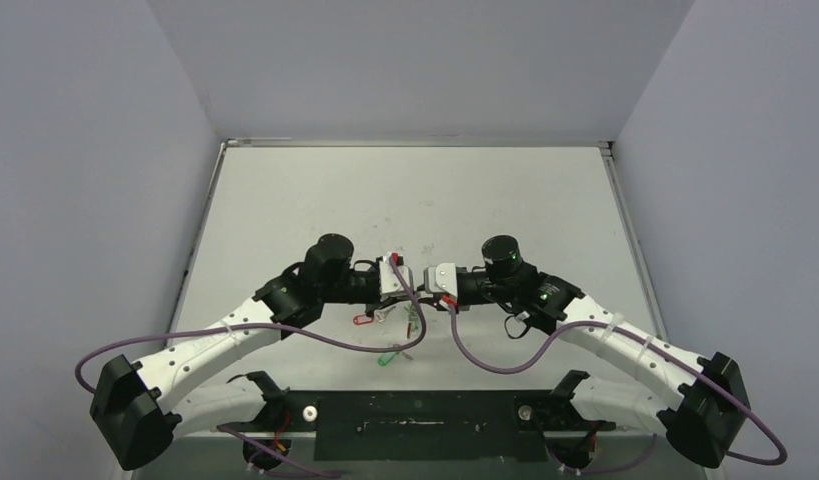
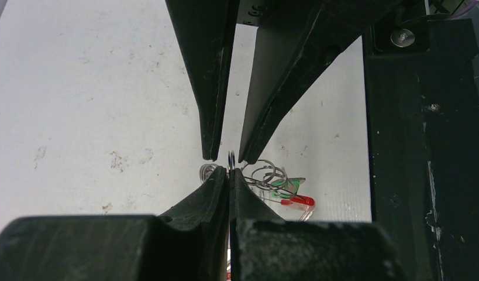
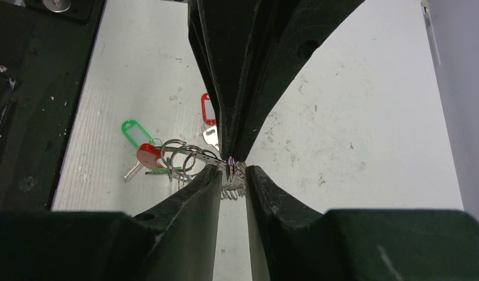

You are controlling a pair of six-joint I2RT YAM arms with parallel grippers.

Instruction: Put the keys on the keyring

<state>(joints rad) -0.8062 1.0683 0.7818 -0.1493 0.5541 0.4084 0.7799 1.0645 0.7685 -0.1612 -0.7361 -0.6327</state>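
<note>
The keyring (image 3: pixel 187 153) sits at mid-table where the two tools meet, one thin loop of it standing edge-on between them. The left gripper (image 2: pixel 228 175) is pressed fully together on that loop. The right gripper (image 3: pixel 232 175) stands narrowly apart, bracketing the same loop, and I cannot tell whether its pads touch it. The keys (image 3: pixel 212 137) lie bunched at 9 o'clock of the pinch in the right wrist view, a green tag (image 3: pixel 130 132) farthest out.

The likely failure is the loop twisting or slipping from so slim a pinch, dropping the whole bundle. The purple cable (image 1: pixel 415 345) sags just above the keys and could snag them.

There is open table (image 1: pixel 415 200) toward 12 o'clock. The black base plate (image 1: pixel 425 412) is near at 6, and the side walls stand well apart.
</note>
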